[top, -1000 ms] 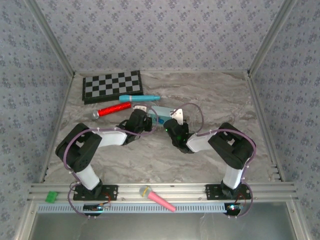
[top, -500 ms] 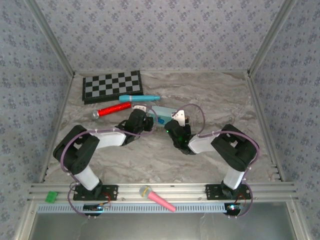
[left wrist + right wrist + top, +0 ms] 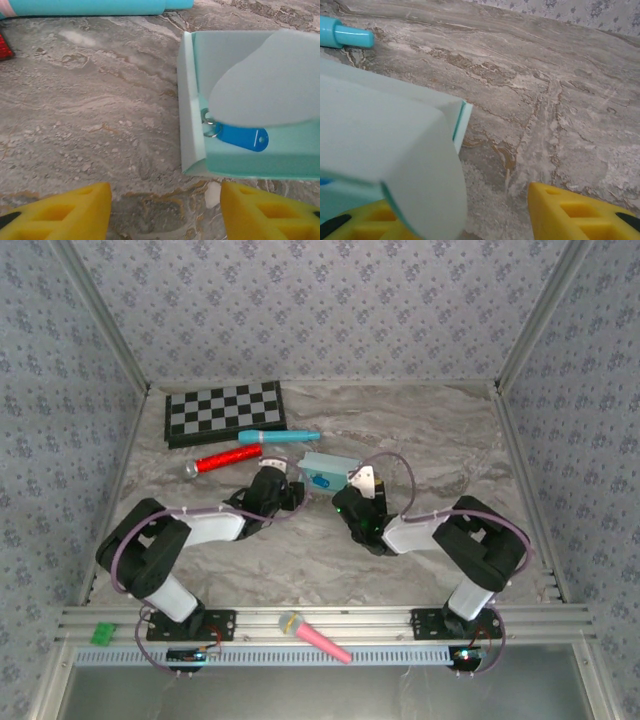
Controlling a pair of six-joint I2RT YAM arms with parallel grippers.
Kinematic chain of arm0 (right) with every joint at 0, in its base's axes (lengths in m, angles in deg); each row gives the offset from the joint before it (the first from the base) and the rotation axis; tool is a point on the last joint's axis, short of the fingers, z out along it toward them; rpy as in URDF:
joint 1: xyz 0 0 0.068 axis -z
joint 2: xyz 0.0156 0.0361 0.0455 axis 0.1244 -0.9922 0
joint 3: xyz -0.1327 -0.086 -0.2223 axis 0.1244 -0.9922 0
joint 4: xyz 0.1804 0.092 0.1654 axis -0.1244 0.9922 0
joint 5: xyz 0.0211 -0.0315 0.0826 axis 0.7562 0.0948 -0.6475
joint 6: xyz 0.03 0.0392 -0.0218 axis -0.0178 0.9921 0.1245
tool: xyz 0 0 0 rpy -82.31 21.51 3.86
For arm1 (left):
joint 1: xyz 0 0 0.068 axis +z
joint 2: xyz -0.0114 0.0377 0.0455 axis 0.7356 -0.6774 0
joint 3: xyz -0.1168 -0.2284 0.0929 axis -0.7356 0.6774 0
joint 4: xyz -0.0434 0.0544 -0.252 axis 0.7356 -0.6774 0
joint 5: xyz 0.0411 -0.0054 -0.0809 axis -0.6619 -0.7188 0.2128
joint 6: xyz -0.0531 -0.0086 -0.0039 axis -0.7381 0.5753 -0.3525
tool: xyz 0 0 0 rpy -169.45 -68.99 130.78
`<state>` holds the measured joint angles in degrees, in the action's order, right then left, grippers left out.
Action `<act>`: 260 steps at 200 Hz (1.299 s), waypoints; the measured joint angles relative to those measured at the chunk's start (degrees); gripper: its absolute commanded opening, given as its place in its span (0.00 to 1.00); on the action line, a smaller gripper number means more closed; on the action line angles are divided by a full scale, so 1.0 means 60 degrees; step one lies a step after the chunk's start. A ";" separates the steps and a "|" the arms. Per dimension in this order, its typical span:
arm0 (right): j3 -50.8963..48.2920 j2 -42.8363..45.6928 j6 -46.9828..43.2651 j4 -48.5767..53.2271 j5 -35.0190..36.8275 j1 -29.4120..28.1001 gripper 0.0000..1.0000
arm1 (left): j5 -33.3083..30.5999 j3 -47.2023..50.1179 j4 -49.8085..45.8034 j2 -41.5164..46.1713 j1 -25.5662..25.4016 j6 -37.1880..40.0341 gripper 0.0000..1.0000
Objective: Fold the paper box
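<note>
The paper box (image 3: 325,471), a small pale aqua carton, rests on the marble table between my two grippers. In the left wrist view the paper box (image 3: 280,155) lies open at the right, with a rounded flap (image 3: 270,85) over it and a blue key tag (image 3: 242,137) inside. My left gripper (image 3: 165,200) is open just short of the box's near corner, with bare table between its yellow fingers. In the top view the left gripper (image 3: 288,487) sits left of the box and the right gripper (image 3: 350,490) sits right of it. My right gripper (image 3: 465,210) is open; a drooping box flap (image 3: 420,175) covers its left finger.
A teal marker (image 3: 280,437) lies behind and left of the box, and a red glitter microphone (image 3: 222,461) lies to the left of the box. A checkerboard (image 3: 225,412) lies at the back left. A pink microphone (image 3: 315,635) rests on the front rail. Patterned walls enclose the table.
Both grippers have opened and let go of the box. Both have drawn back a little, so the box shows more fully between them.
</note>
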<state>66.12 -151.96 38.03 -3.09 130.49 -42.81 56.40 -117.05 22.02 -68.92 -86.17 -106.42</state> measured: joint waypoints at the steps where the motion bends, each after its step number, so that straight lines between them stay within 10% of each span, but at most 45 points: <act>1: -0.0007 0.0011 0.0007 0.0007 0.0004 -0.0004 0.53 | -0.0004 0.0007 -0.0004 0.0007 0.0000 0.0000 0.62; 141: -0.0335 0.1942 0.1945 0.3639 -0.0066 0.1078 0.54 | -0.1049 0.0171 -0.2146 0.1727 0.1534 0.0062 0.72; 260: 0.2153 0.3297 0.1432 0.5442 -0.6666 0.4109 0.56 | 0.3260 -0.4605 -0.4586 0.0168 0.2619 0.0259 0.76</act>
<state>79.03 -132.18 46.62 29.56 90.49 -18.15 75.96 -144.67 -5.50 -67.91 -70.45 -104.87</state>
